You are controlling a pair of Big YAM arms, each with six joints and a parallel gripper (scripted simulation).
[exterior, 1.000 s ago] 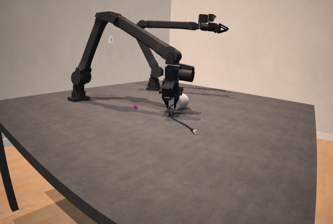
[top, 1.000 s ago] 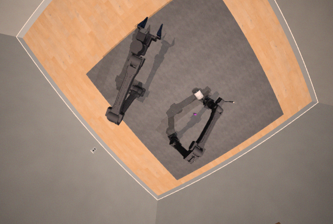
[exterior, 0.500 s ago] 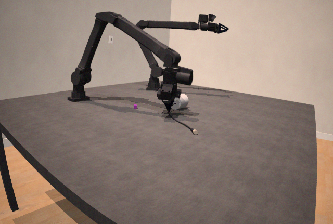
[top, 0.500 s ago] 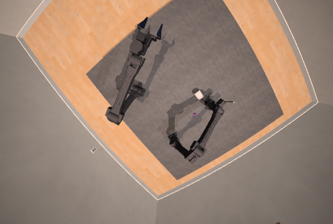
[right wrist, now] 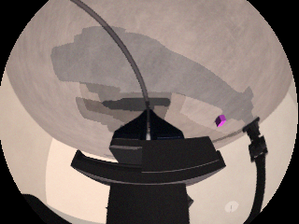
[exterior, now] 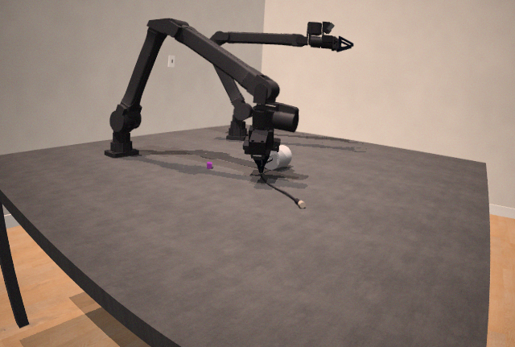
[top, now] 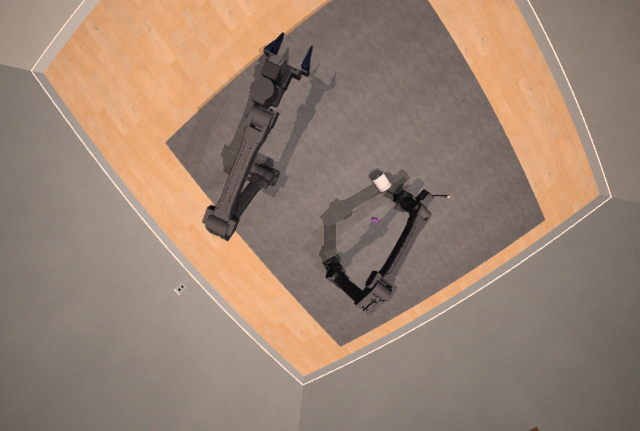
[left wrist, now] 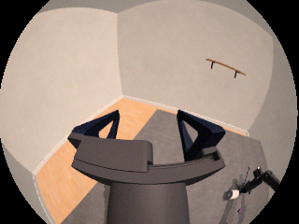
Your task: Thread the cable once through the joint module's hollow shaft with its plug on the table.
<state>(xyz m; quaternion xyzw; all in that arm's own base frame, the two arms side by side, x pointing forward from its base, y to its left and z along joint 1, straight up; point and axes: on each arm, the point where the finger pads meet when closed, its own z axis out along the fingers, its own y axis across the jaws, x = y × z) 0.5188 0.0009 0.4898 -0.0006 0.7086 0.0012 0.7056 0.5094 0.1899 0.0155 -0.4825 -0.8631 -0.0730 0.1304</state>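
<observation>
The joint module [top: 381, 181] [exterior: 283, 156] [left wrist: 234, 194] is a white cylinder with a dark end, lying on its side on the table. The cable [top: 438, 195] [exterior: 279, 189] [right wrist: 115, 35] is thin and dark, and its pale-tipped end [top: 448, 196] [exterior: 301, 204] lies on the table away from the module. My right gripper [exterior: 261, 172] [right wrist: 148, 113] points down beside the module, low over the table, shut on the cable. The cable's other end and the shaft's openings are hidden, so I cannot tell whether the cable enters the shaft. My left gripper [top: 297, 39] [exterior: 352, 44] [left wrist: 148, 113] is open and empty, high up.
A small purple cube [top: 374, 219] [exterior: 209, 165] [left wrist: 239, 210] [right wrist: 220, 120] lies on the table [top: 434, 106] [exterior: 315, 260], between the right arm's base and the module. The left arm reaches out over the table's edge, far from the module.
</observation>
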